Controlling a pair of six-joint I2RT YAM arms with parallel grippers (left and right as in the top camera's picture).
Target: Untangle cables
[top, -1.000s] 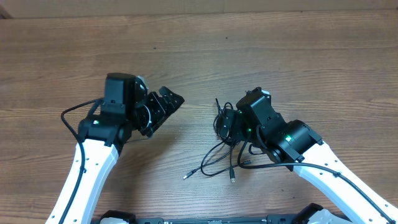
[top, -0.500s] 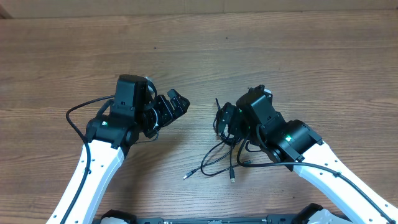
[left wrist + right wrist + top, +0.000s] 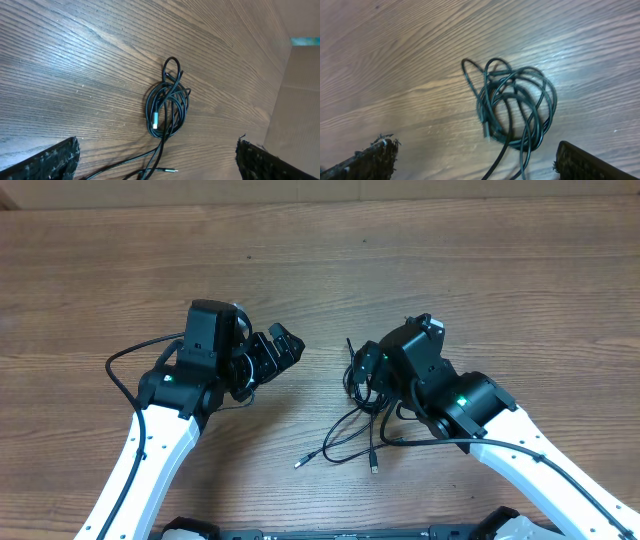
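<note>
Right wrist shows the right gripper (image 3: pixel 475 147) spread over the cables (image 3: pixel 485 112). Best to pinch one outer loop only, while the left gripper (image 3: pixel 156 144), also spread, hovers clear of the cables.

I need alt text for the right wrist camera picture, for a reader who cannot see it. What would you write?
A bundle of thin black cables lies in tangled loops on a wooden table, with strands running off the bottom edge. The right gripper is open; its dark fingertips show in the lower corners, clear of the cables.
</note>
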